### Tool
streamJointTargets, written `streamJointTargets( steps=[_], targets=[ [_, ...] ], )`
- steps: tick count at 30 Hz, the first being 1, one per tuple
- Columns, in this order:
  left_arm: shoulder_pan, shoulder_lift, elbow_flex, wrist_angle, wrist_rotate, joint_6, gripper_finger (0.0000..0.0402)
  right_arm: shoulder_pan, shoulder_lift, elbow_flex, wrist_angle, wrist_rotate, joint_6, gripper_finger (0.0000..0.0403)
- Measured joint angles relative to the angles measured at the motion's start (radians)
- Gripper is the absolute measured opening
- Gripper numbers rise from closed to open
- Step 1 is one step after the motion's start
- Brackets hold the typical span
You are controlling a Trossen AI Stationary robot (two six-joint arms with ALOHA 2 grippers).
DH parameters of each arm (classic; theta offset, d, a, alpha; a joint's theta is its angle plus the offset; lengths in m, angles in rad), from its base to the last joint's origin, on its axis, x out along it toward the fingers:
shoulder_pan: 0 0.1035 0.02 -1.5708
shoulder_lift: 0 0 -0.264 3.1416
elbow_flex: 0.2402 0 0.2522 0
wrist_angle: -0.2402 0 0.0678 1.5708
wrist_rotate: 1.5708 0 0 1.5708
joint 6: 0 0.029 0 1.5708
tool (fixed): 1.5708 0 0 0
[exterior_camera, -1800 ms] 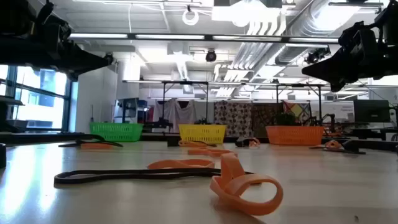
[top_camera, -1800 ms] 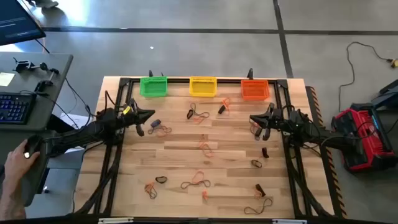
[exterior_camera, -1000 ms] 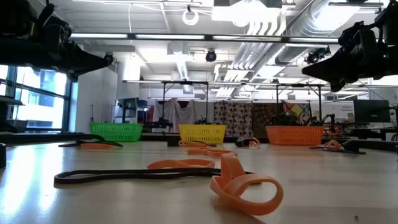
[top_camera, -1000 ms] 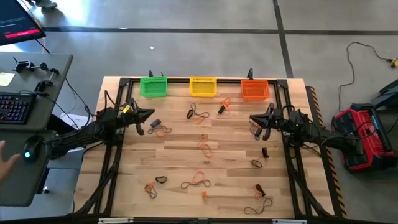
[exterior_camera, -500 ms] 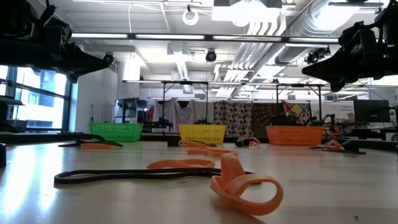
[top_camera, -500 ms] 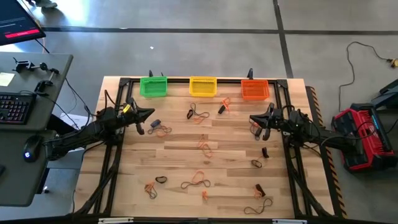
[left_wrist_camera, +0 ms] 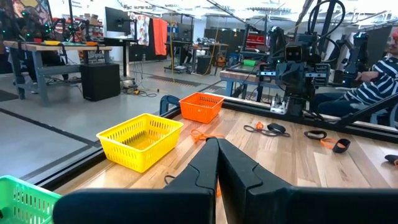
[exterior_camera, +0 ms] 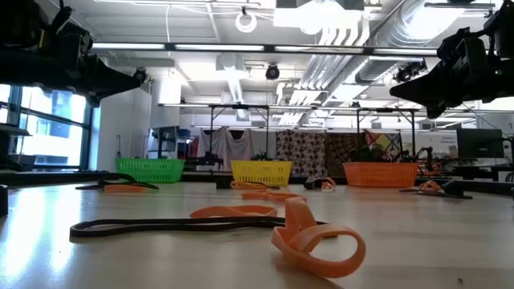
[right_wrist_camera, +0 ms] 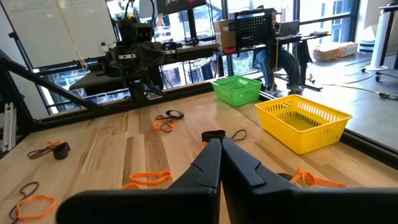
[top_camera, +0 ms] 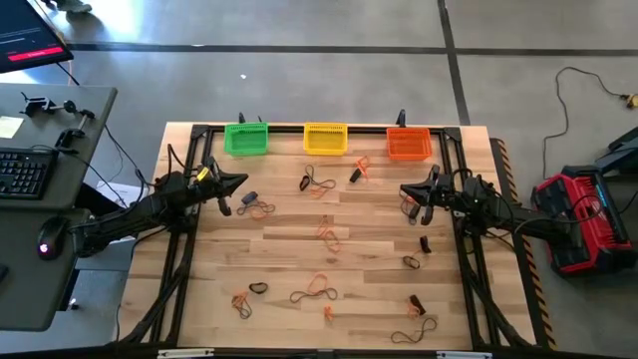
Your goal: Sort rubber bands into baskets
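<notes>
Facing you, both arms hover with left gripper [top_camera: 242,180] and right gripper [top_camera: 403,189] closed, empty; rubber bands [top_camera: 317,287] scattered before three baskets [top_camera: 325,139].

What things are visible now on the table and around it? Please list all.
green basket: 1, green, far edge, left
yellow basket: 1, yellow, far edge, middle
orange basket: 1, orange, far edge, right
rubber bands: many, orange and black, scattered over the table
table: 1, light wood
keyboard: 1, dark, desk at left
red machine: 1, floor at right
left gripper: 1, dark, shut, above left side
right gripper: 1, dark, shut, above right side
</notes>
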Motion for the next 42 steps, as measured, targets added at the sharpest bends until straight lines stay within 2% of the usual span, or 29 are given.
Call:
streamJointTargets(
  steps=[13, 19, 31, 39, 42],
  targets=[
    [0.0, 0.0, 0.0, 0.0, 0.0, 0.0, 0.0, 0.0, 0.0, 0.0, 0.018, 0.027, 0.0, 0.0],
    [0.0, 0.0, 0.0, 0.0, 0.0, 0.0, 0.0, 0.0, 0.0, 0.0, 0.126, 0.026, 0.048, 0.0],
    [-0.001, 0.0, 0.0, 0.008, -0.014, 0.0, 0.0, 0.0, 0.0, 0.0, 0.189, -0.069, 0.097, 0.0],
    [-0.001, 0.0, 0.0, 0.008, -0.014, -0.001, 0.0, 0.001, 0.0, 0.0, 0.187, -0.121, 0.142, 0.0],
    [-0.001, 0.0, 0.0, 0.02, -0.015, 0.007, 0.0, 0.005, 0.006, 0.011, 0.129, -0.129, 0.141, 0.0]
  ],
)
